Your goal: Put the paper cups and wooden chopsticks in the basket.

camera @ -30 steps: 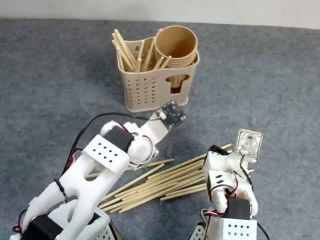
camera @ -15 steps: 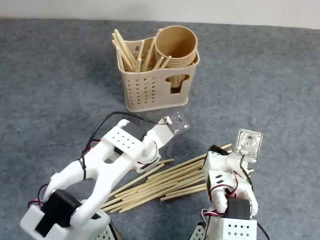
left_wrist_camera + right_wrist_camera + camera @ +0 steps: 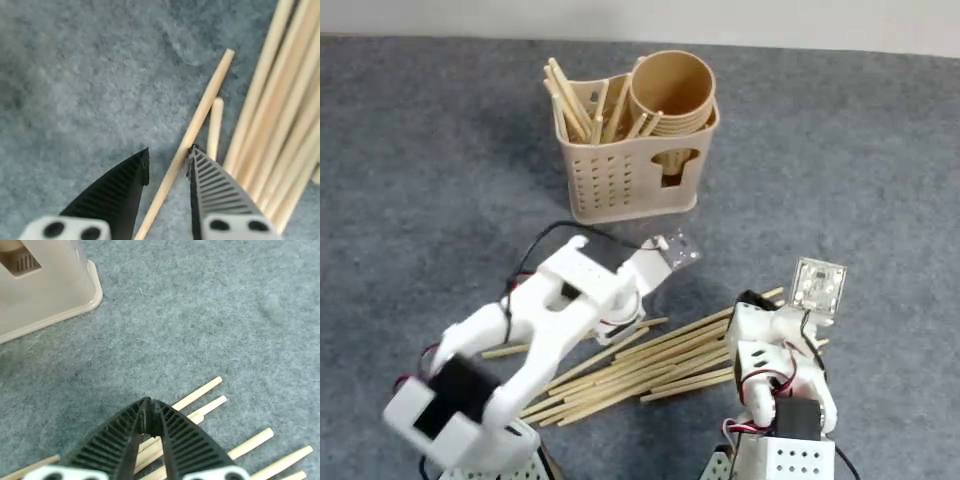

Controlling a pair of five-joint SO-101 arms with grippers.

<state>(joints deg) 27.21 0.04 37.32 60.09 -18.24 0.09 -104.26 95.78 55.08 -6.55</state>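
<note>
Left wrist view puts us right over the left gripper [image 3: 168, 152]. Its jaws stand partly apart, and a single chopstick [image 3: 201, 112] lies on the grey carpet [image 3: 75, 75], running slantwise through the gap without being clamped. We cannot tell whether the finger beside it touches it. Just past that finger lies the loose pile of chopsticks [image 3: 280, 110], packed side by side.

From the right wrist view we see the right gripper [image 3: 150, 410] with its jaws pressed together and nothing between them, poised over the ends of several sticks from that pile. Farther off, a corner of the basket [image 3: 45, 290] rests on the carpet.

From the high view we find the pile spread flat on the carpet at the near side. The left arm [image 3: 555, 315] bends over one end of it and the right arm [image 3: 775, 365] sits at the other. At the far side, well apart from the pile, the basket stands upright. A stack of paper cups [image 3: 672, 95] is nested in its right compartment, and a bundle of chopsticks [image 3: 578, 100] leans in the left one.
</note>
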